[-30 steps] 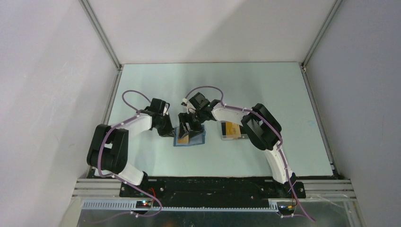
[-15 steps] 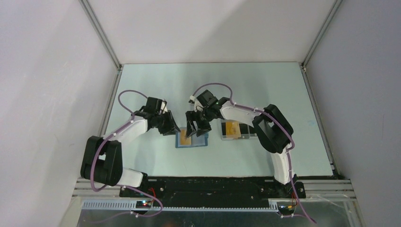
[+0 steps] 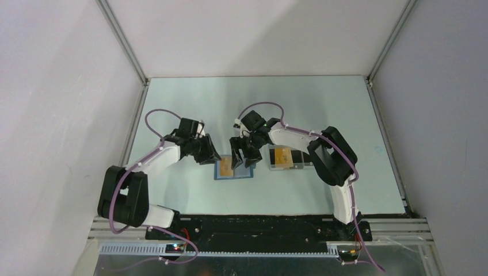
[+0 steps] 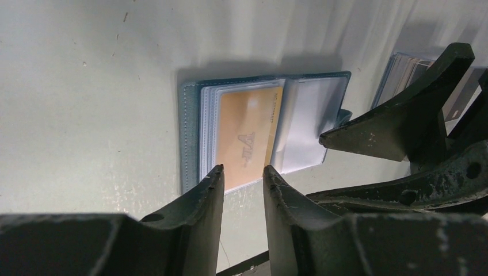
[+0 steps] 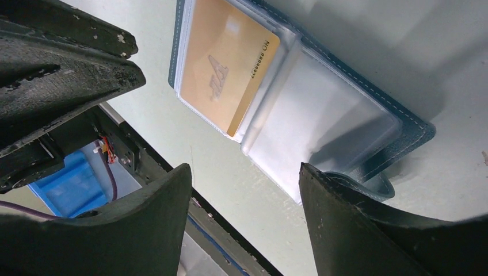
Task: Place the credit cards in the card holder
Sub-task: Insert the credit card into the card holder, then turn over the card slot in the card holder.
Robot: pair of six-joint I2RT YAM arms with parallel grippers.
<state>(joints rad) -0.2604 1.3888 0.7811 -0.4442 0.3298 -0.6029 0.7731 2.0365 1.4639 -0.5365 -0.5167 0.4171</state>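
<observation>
The blue card holder (image 3: 244,173) lies open on the table between my grippers. A yellow-orange credit card (image 3: 225,167) sits in its left clear pocket and also shows in the left wrist view (image 4: 247,135) and the right wrist view (image 5: 221,69). The right pocket (image 5: 322,121) is empty. My left gripper (image 3: 212,156) hovers at the holder's left edge (image 4: 189,138), jaws narrowly apart and empty (image 4: 243,168). My right gripper (image 3: 244,158) is open wide and empty above the holder's right half (image 5: 244,167). More cards (image 3: 282,155) lie in a clear tray.
The clear plastic tray (image 3: 273,166) sits just right of the holder, with one orange card and dark cards in it; it also shows in the left wrist view (image 4: 403,66). The right arm's elbow (image 3: 331,158) hangs over the tray's right end.
My right gripper has moved right and back off the orange card, which now lies uncovered in the left pocket. The holder shifted slightly right. The left gripper rose a little.
</observation>
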